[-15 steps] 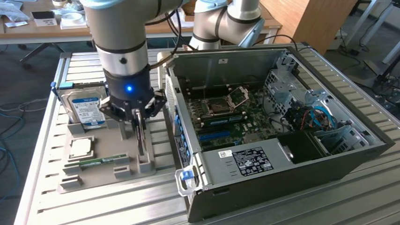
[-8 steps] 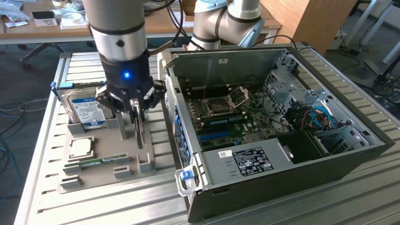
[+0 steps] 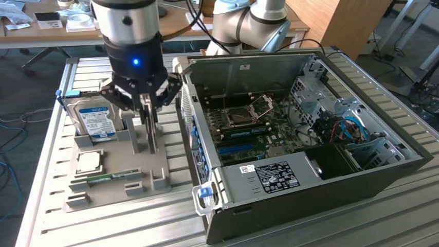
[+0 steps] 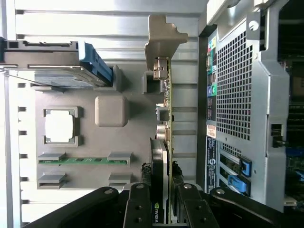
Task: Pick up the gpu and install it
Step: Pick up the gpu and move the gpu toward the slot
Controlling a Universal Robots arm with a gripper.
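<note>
The gpu [image 4: 160, 156] is held on edge above the grey fixture tray [image 4: 111, 111]. It is seen edge-on, with the black cooler on one side, the green board edge on the other, and the silver bracket [image 4: 162, 40] at its far end. My gripper [image 4: 162, 202] has a finger on each face of the card and appears shut on it. In the exterior view, my gripper [image 3: 148, 121] hangs straight down over the tray [image 3: 116, 172]. The thin gpu [image 3: 152, 141] runs below the fingers, with its lower edge above the tray.
The open computer case [image 3: 384, 170] lies at the exterior view's right, showing its motherboard [image 3: 254, 128]. Its perforated rear panel [image 4: 232, 85] sits close beside the gpu. The tray holds a blue-labelled hard drive [image 3: 96, 121], a CPU [image 3: 89, 162] and a RAM stick [image 3: 110, 178].
</note>
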